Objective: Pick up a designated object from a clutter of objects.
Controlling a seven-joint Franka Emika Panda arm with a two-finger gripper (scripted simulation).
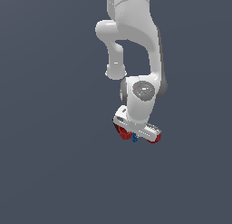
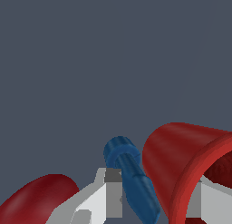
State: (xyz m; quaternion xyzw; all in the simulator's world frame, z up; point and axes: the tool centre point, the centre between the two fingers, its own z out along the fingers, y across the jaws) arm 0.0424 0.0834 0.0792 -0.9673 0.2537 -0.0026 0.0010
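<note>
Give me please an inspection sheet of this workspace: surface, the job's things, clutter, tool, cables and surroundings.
Surface: plain dark grey-blue floor, with no marks or edges visible.
Job's things: red cup standing upright; blue piece, a slim rod with a thicker end, beside the cup; red rounded object, only partly in the wrist view. A dark brown block is partly visible in the exterior view.
Clutter: nothing seen apart from these things.
Tool: the tool is low among the objects, and the blue piece lies between its light grey fingers. Contact cannot be told.
Cables: nothing seen.
Surroundings: the white arm hides most of the objects in the exterior view; nothing else seen.
</note>
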